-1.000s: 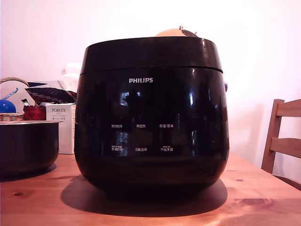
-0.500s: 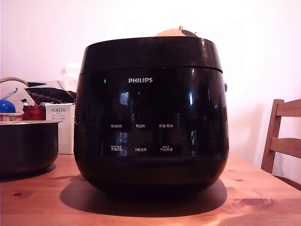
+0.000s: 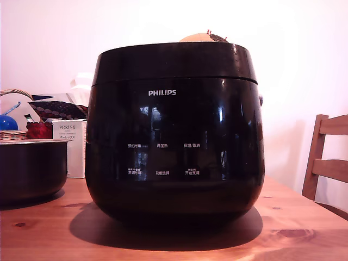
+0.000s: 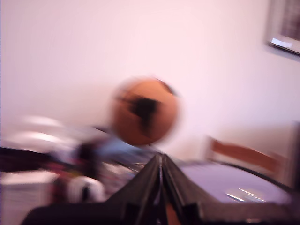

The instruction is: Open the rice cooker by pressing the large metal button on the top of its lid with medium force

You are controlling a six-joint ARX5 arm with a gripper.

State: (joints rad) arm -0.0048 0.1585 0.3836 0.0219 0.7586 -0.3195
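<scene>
rice cooker [image 3: 175,136] | green indicator light left of PHILIPS logo [image 3: 162,93], lit a half-second ago, now off

Wall [image 3: 304,49]: plain white, brightly overexposed, upper frame | Table [image 3: 304,234]: knotty wood, lower frame | Chair [image 3: 326,163]: wooden, slatted back, right edge | Framed picture [image 4: 285,26]: upper right, blurred.

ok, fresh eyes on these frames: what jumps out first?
The big glossy black rice cooker fills the middle of the exterior view, its lid down, standing on a wooden table. A smaller dark pot sits at that view's left edge. In the blurred wrist view, the gripper looks shut, with a round orange ball-like thing beyond it.
</scene>
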